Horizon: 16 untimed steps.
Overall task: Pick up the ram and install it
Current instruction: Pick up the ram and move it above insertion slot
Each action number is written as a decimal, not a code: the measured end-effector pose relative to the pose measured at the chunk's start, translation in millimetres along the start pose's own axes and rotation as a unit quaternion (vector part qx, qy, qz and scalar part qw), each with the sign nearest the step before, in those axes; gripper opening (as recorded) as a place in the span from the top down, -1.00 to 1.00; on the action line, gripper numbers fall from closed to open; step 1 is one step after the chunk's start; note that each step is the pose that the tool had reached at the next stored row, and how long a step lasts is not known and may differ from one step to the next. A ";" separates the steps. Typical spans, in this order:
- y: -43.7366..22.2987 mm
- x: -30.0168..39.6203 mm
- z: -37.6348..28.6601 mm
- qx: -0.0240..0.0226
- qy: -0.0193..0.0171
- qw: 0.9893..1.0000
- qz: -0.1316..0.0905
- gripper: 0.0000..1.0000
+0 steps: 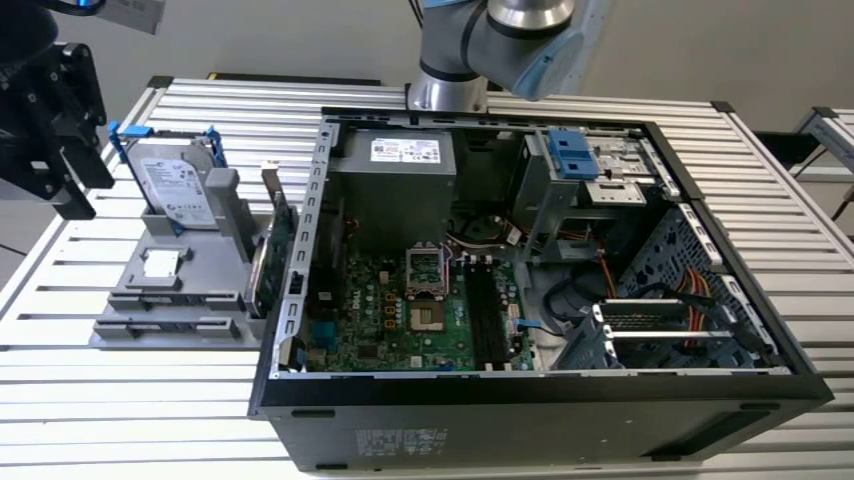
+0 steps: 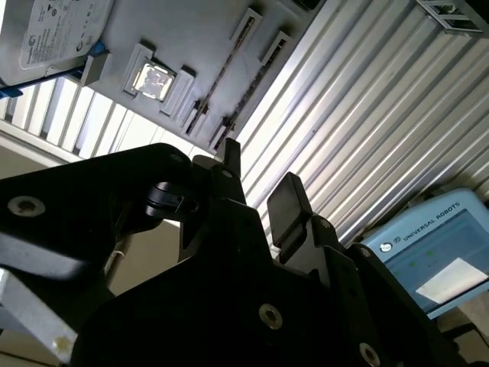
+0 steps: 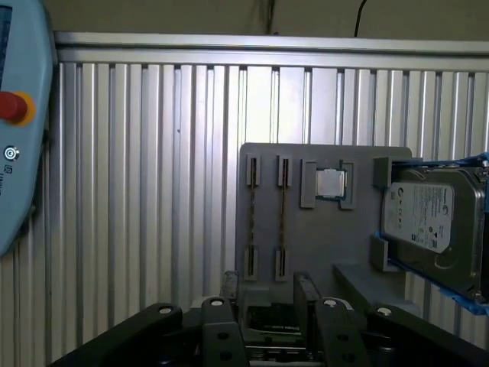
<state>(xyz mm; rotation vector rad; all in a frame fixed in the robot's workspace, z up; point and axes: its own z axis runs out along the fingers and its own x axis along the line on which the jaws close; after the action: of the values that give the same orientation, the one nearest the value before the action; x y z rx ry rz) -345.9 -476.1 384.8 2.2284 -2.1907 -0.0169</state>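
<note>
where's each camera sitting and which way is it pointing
Exterior view: off the arm, high, looking down on the open computer case; the arm shows.
First wrist view: on the wrist, facing along the open gripper to the ram in its holder.
Second wrist view: on the wrist, looking slantwise over the gripper's black body.
Both share ram, holder, hard drive.

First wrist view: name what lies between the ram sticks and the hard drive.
In the first wrist view, a square silver chip sits in the grey holder between the ram sticks and the hard drive.
</note>
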 end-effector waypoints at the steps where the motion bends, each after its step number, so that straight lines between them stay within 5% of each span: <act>1: 0.0 0.0 0.3 0.000 0.000 1.000 -0.003 -1.00; 3: -0.1 -0.1 3.9 0.000 0.000 1.000 -0.018 -1.00; 16: -0.3 -0.1 13.9 0.000 0.000 1.000 -0.018 -1.00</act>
<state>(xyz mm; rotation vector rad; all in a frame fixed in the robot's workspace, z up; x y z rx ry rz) -345.9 -476.0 370.9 2.2674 -2.1500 -0.0165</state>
